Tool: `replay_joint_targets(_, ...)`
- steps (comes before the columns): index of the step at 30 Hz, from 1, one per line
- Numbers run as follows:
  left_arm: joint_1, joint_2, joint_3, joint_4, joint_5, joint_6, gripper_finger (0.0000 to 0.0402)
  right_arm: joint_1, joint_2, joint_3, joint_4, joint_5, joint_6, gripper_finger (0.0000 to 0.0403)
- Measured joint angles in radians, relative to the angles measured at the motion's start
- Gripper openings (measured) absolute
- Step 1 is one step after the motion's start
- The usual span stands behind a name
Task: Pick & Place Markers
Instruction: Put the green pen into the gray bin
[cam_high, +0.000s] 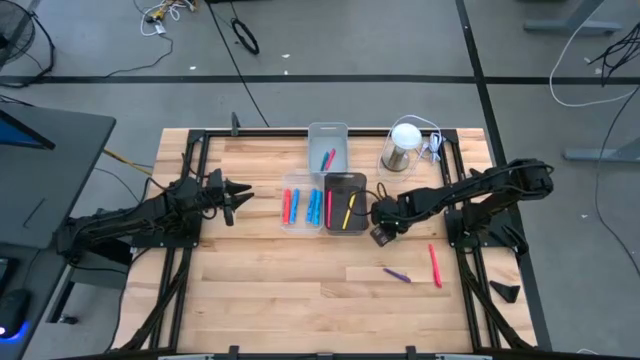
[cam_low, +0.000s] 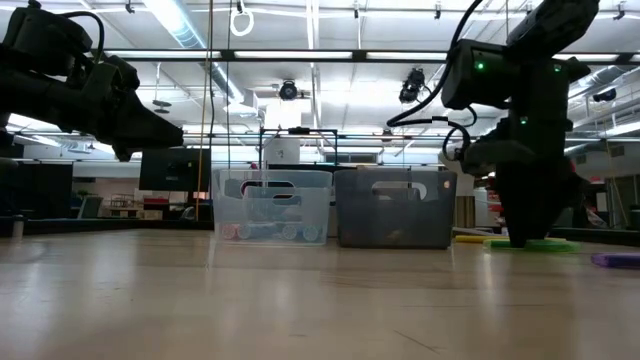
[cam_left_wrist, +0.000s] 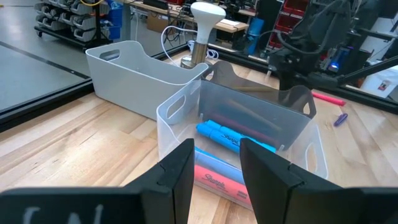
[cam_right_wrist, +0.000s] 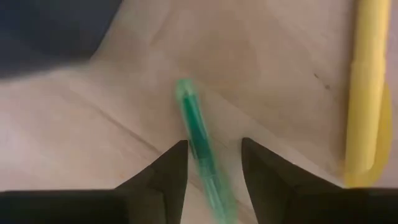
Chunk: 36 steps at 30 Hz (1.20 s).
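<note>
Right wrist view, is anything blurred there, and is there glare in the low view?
Right wrist view: the green marker is smeared, the yellow marker soft-edged. Low view: ceiling strip lights glare, leaving both arms as silhouettes.

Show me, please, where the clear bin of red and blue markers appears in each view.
High view: clear bin at centre, left of dark bin.
Low view: clear bin left of centre.
Left wrist view: clear bin just beyond left hand.
Right wrist view: not in it.
Shared landmark: the dark bin.
</note>
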Motion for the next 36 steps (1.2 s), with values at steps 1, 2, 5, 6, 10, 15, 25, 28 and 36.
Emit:
replay_joint_targets(1,0.000,0.000,0.000,0.000,0.000,0.000,0.0135,0.000,0.000,0.000,0.002,-0.004,0.042,0.0146)
replay_joint_targets(2,0.000,0.000,0.000,0.000,0.000,0.000,0.0135,-0.001,0.000,0.000,0.005,-0.008,0.079,0.0140)
replay_joint_targets(5,0.000,0.000,0.000,0.000,0.000,0.000,0.0135,0.000,0.001,-0.001,0.014,-0.020,0.168,0.0119)
replay_joint_targets(6,0.000,0.000,0.000,0.000,0.000,0.000,0.0135,0.000,0.001,-0.001,0.017,-0.026,0.192,0.0112)
replay_joint_targets(10,0.000,0.000,0.000,0.000,0.000,0.000,0.0135,0.000,0.002,-0.001,0.024,-0.053,0.270,0.0085)
replay_joint_targets(15,0.000,0.000,0.000,0.000,0.000,0.000,0.0135,0.001,0.004,-0.002,0.035,-0.144,0.424,0.0058)
replay_joint_targets(25,0.000,0.000,0.000,0.000,0.000,0.000,0.0135,0.006,0.005,-0.003,0.105,-0.194,0.656,0.0062)
replay_joint_targets(28,0.000,0.000,0.000,0.000,0.000,0.000,0.0135,0.006,0.005,-0.003,0.120,-0.175,0.660,0.0075)
replay_joint_targets(36,0.000,0.000,0.000,0.000,0.000,0.000,0.0135,0.005,0.004,-0.003,0.114,-0.167,0.666,0.0103)
